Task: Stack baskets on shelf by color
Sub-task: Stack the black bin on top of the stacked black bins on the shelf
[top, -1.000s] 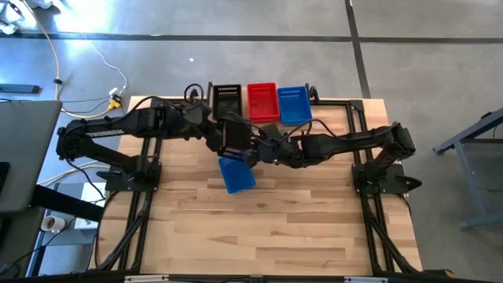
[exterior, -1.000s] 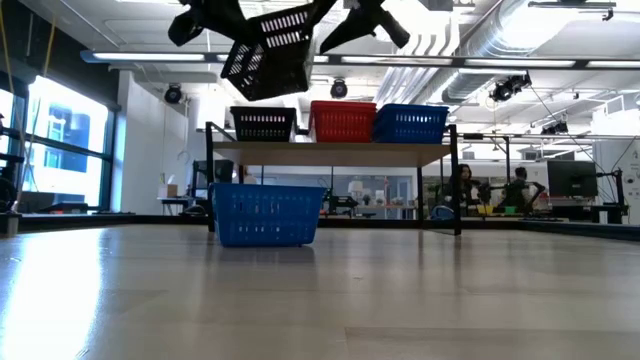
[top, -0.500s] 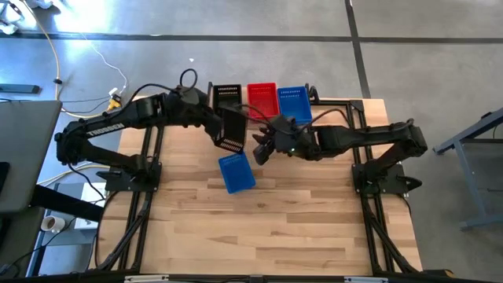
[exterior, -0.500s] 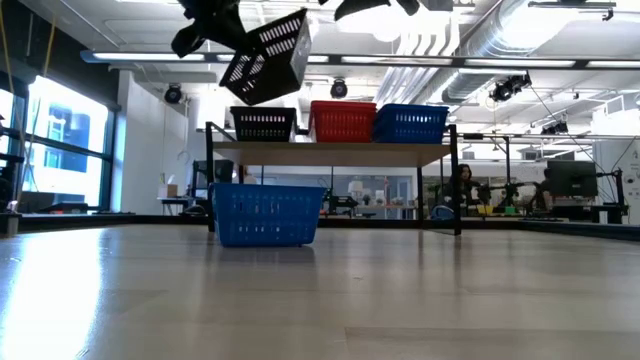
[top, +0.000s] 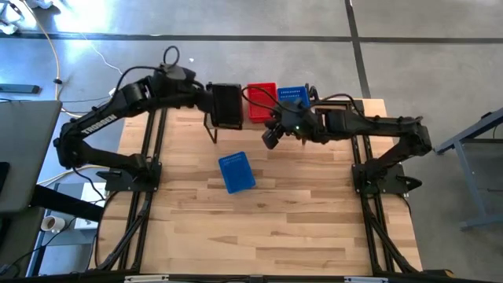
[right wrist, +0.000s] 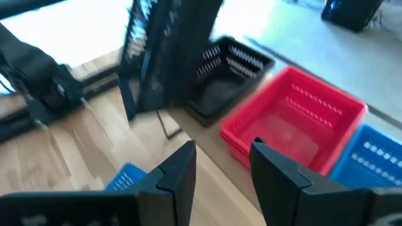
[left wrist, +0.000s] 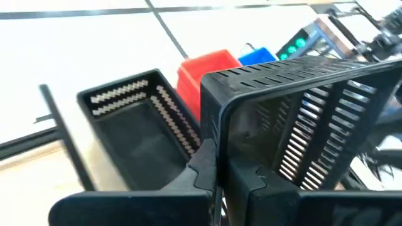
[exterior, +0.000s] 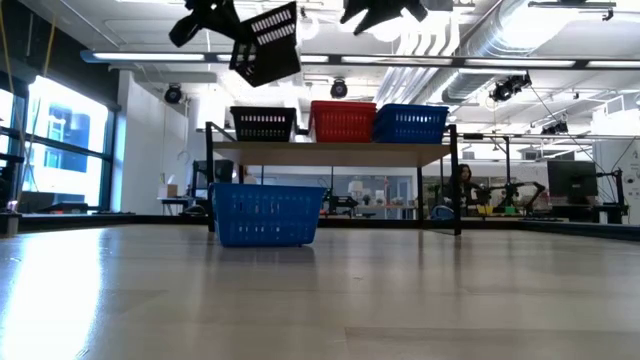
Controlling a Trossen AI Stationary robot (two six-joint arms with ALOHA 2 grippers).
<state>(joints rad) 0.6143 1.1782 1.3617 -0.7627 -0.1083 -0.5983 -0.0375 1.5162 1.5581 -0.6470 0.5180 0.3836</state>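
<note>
Overhead, upper centre: left hand (left wrist: pixel 217 169) pinches a tilted black basket (top: pixel 228 105) above the shelf (exterior: pixel 330 153). Right hand (right wrist: pixel 220 166) is spread, holding nothing.

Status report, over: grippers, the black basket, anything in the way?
Left gripper shut on black basket, tilted above the shelf. Right gripper open, empty, near the shelf. Blue basket on the table; nothing blocking.

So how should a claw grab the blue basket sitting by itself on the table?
The blue basket stands upright and alone on the table, open side up. Probably best to come straight down from above and pinch one long wall at its rim, one finger inside and one outside. The right claw is open and empty; the left claw holds a black basket.
</note>
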